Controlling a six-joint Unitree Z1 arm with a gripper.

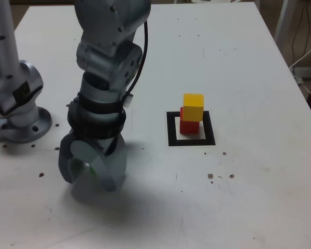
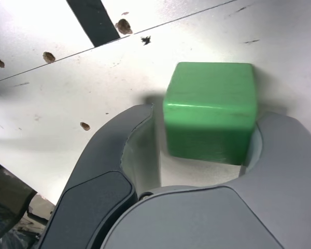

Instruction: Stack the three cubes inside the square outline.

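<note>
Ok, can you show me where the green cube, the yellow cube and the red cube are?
Green cube (image 2: 211,91): wrist view, top face.
Yellow cube (image 1: 193,100): exterior view, top face.
Red cube (image 1: 189,127): exterior view, front face.

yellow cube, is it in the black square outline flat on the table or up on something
Up on something: the yellow cube sits on the red cube, which stands inside the outline.

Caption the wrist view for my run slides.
Green cube between the open jaws, a gap showing on one side, on a pitted white tabletop near a black stripe.
</note>
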